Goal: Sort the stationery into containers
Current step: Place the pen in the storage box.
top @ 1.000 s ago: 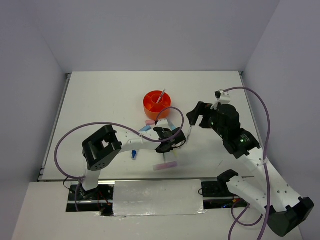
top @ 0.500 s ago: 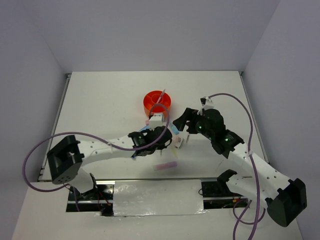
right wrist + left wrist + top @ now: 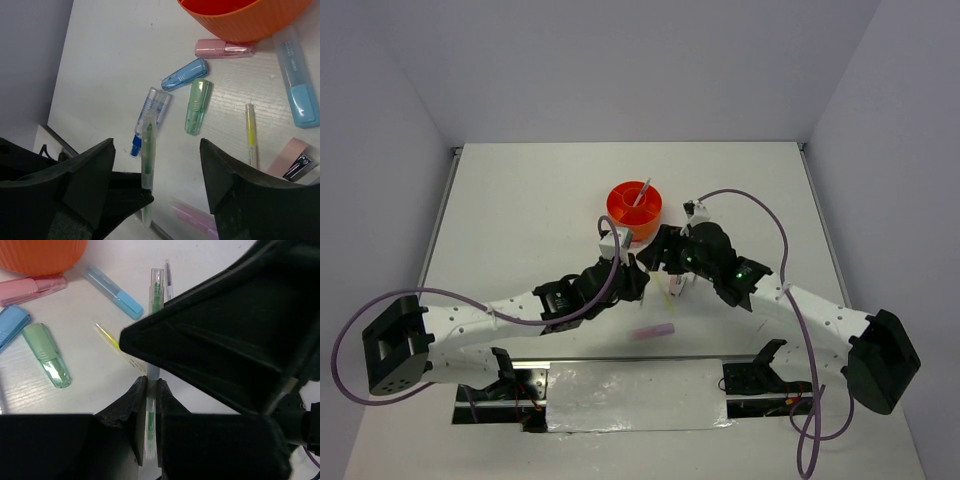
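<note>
Item: clear green pen [image 3: 156, 295], which I see pinched in the left gripper [image 3: 150, 390] jaws, at 5 o'clock of the orange organizer [image 3: 634, 205]. Right gripper [image 3: 157, 145] jaws: wide, straddling that pen. Green highlighter [image 3: 197, 107]: loose on the surface [image 3: 115, 60].

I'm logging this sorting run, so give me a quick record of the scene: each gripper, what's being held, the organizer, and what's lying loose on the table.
Left gripper: shut on the green pen
Right gripper: open, close by the same pen
Organizer: orange, with one thin stick leaning inside
Loose on table: pink highlighter, green highlighter, blue highlighter, yellow pen, white-blue tube
Sorting: not finished
</note>
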